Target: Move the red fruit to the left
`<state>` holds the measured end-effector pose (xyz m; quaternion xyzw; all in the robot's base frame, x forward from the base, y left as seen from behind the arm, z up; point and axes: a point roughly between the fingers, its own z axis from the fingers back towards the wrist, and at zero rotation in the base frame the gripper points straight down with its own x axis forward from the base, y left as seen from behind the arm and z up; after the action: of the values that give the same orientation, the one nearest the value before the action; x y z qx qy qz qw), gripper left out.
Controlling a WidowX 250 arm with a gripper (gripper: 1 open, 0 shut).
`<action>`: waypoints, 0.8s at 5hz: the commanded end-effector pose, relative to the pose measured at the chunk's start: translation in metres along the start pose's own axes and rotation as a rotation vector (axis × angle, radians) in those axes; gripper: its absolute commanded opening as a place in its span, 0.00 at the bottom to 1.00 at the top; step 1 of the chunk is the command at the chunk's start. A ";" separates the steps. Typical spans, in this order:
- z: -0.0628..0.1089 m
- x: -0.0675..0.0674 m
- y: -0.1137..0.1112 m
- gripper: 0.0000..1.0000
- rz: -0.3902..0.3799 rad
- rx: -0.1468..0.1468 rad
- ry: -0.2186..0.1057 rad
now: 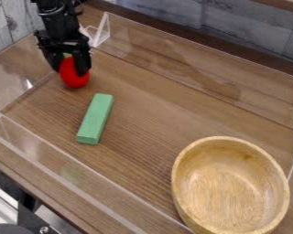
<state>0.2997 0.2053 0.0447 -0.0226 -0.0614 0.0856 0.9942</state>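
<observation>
The red fruit sat at the far left of the wooden table, close to the clear wall there, with the gripper directly over it and its dark fingers reaching down on either side of the fruit's upper half. The jaws looked drawn in narrowly around the fruit, apparently pinching it, though whether the pads truly pressed on it could not be made out. Judging by its gloss and small rounded form, the fruit was probably a light, hard plastic toy: stiff, not fragile, but slick and liable to roll or squirt out of a shallow pinch, so a hold across its widest part, below the top, seemed safest. A bit of its green top showed between the fingers, and its lowest edge was hard to separate from the shadow, so contact with the table was uncertain. The green block lay near the middle, well apart, and the wooden bowl at the near right was cut off by the frame edge.
</observation>
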 end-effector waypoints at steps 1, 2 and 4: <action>0.038 0.010 0.001 0.00 -0.023 0.044 -0.093; 0.039 0.010 0.000 0.00 -0.024 0.040 -0.093; 0.044 0.012 0.012 1.00 0.006 0.014 -0.085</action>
<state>0.3010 0.2107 0.0667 -0.0317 -0.0743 0.0856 0.9930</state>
